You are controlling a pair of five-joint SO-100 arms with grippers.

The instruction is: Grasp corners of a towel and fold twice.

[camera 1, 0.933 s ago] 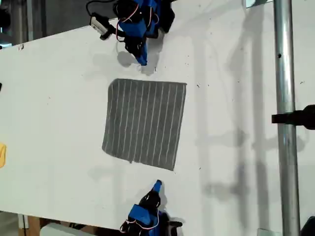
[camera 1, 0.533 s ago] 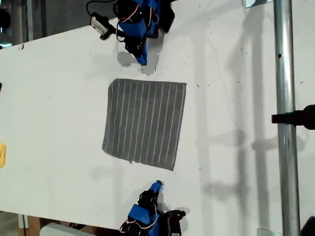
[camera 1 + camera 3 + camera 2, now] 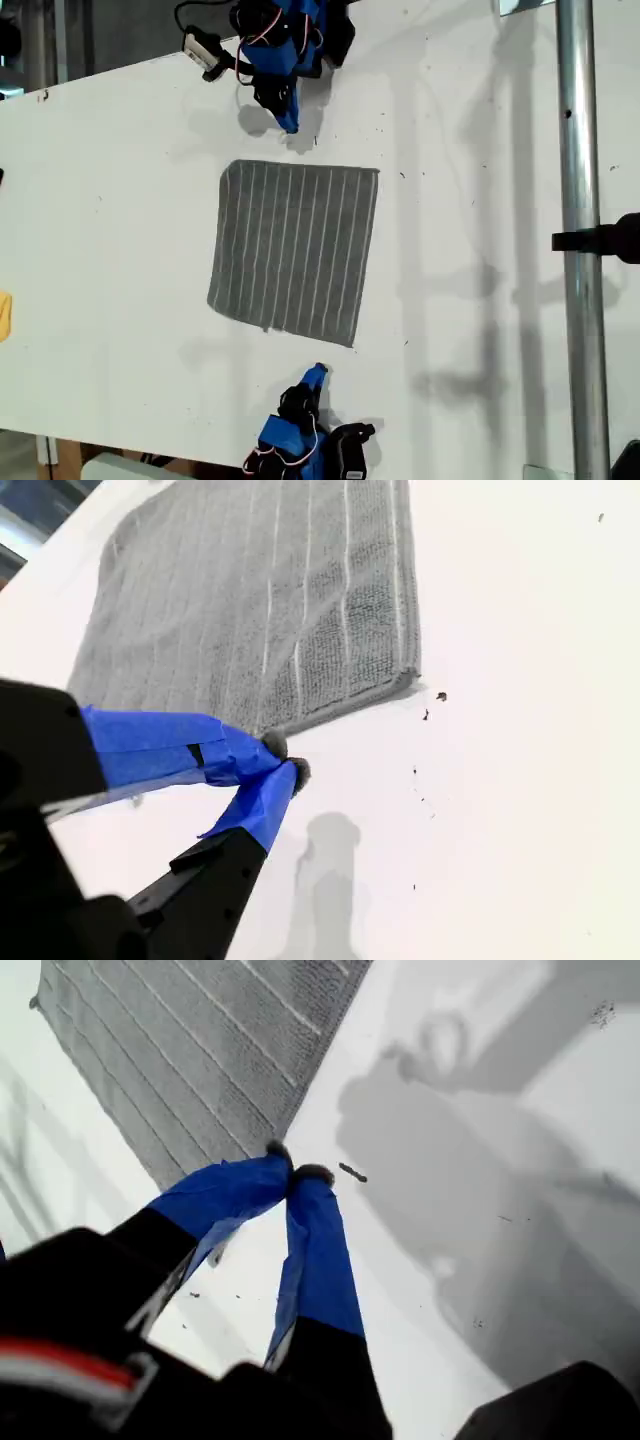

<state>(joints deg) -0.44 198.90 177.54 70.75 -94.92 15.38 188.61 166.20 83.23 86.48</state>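
So far the towel lies spread flat and unfolded near the middle of the white table, its white stripes running away from each arm toward the other, and neither claw has hold of it. My first gripper has its blue-taped tips pinched together on nothing, poised just beside one edge of the cloth close to a corner; my second gripper is likewise closed and empty, its tips just off the opposite edge, with a square-cut corner nearby. Which arm in the exterior view is which I cannot settle from the wrist views, since both show much the same thing: one arm sits at the table's far edge at the top of the exterior view, the other at the bottom, each facing the towel. That facing arrangement suits the job, I judge, as each claw can take a corner on its own side. Both must open before they can grasp, so the folding has not begun.
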